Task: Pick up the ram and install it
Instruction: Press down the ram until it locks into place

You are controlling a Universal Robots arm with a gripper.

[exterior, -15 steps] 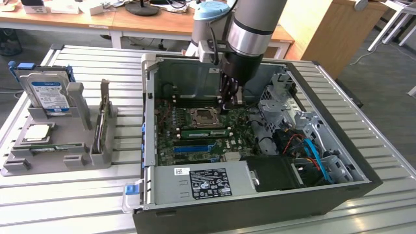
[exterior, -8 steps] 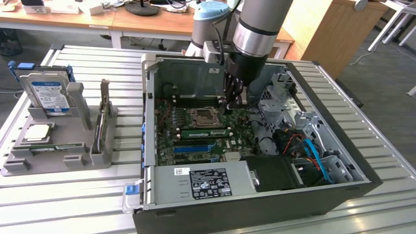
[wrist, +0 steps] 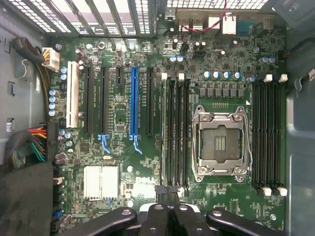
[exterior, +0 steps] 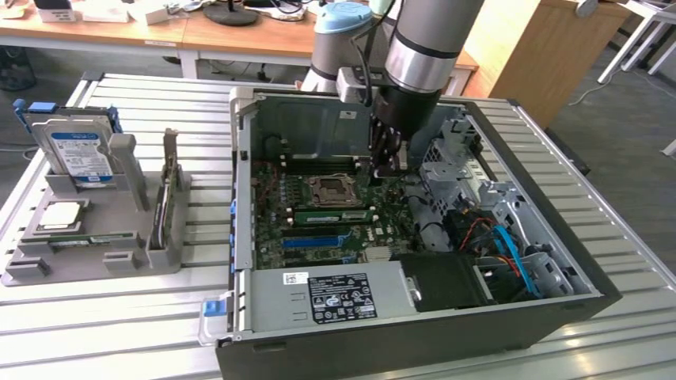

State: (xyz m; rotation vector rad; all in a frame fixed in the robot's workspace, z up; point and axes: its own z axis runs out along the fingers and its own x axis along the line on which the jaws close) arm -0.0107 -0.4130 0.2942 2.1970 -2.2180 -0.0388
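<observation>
The arm reaches down into the open case [exterior: 370, 348], which lies on its side on a slatted table [exterior: 106, 336]. The gripper [exterior: 389, 165] [wrist: 167, 192] is shut narrow, its tips pressed together with nothing I can make out between them. It hangs close over the board [exterior: 277, 207] [wrist: 123, 162]. In the wrist view its tips sit above one end of the row of dark slots just beside the socket [exterior: 331, 190] [wrist: 220, 142].

The ram [exterior: 334, 214] stands on edge in that row, between the socket and the blue slot [exterior: 317, 239] [wrist: 133, 105], with its green face and dark chips turned toward the exterior camera (whether its clips are latched I cannot tell). The gripper is near it, toward its end on the exterior view's right, and I cannot tell whether they touch.

Well apart, on the exterior view's left, a grey tray [exterior: 63, 271] holds a hard drive [exterior: 79, 154] upright, a card [exterior: 166, 198] on edge and a second green stick [exterior: 93, 238] lying low in a groove. A labelled power supply [exterior: 328, 297] sits in the case's near corner
</observation>
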